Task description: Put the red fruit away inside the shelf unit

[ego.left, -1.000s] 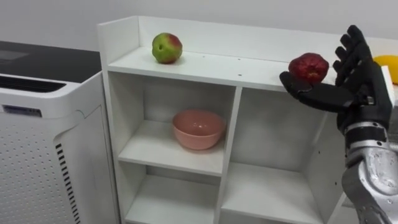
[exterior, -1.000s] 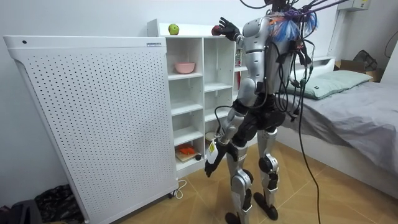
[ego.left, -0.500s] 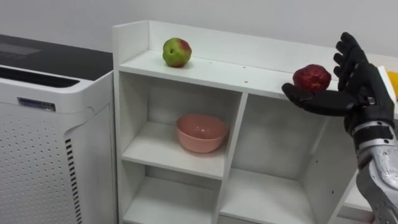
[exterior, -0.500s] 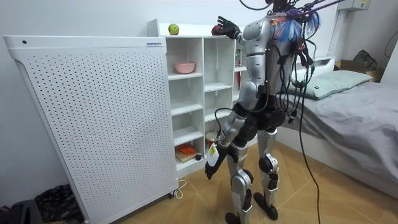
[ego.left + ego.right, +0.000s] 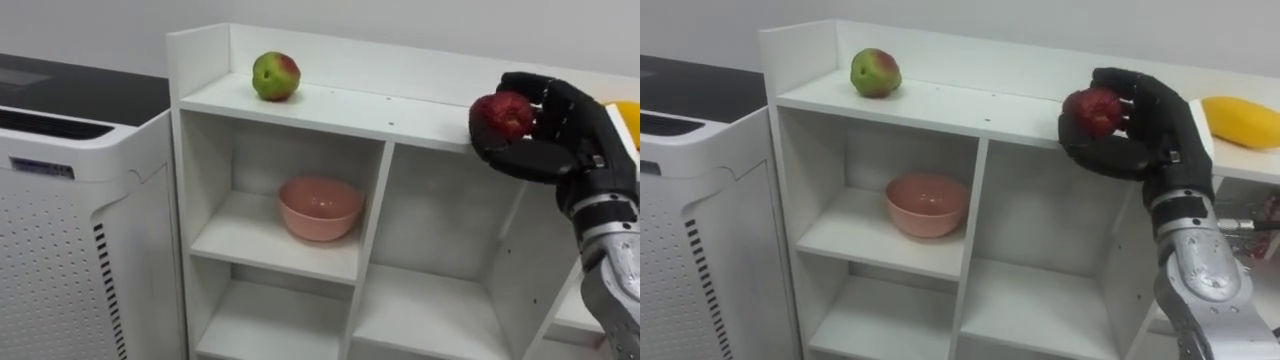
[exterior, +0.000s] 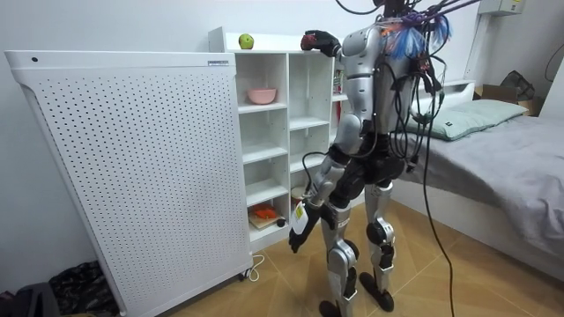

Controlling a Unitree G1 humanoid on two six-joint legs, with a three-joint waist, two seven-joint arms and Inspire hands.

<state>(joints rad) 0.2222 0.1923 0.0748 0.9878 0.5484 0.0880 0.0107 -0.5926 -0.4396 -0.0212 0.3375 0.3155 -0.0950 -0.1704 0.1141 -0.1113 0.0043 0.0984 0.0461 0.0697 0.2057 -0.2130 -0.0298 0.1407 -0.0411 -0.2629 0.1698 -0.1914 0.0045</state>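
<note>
- The step in hand was judged to be the carrying of one fruit to its place. A red apple point(image 5: 502, 115) was held in the right robot hand point(image 5: 548, 145), with the dark fingers curled round it from the right and from below.
- The apple was seen still at its spot near the front edge of the top shelf point(image 5: 370, 105) of a white closet, towards the right end, and had not yet been visibly raised.
- A green apple with a red blush point(image 5: 274, 76) lay at the far left of the same shelf, well apart from the robot hand. A yellow fruit point(image 5: 1240, 121) lay to the right, just beyond it.
- A pink bowl point(image 5: 320, 208) stood in the upper left compartment.
- The next move was judged to call for the apple to be lifted, carried farther in over the bare shelf, lowered until it rested, and only then released, so that it would not roll off the front edge.
- The red apple looked round, dark and rather dull-skinned, and was largely wrapped by the grasp.
- In the room view the robot was seen standing upright, facing the closet, beside a tall white perforated appliance point(image 6: 132, 167). The left robot hand point(image 6: 300, 231) hung low by the thigh, and its state could not be told.
</note>
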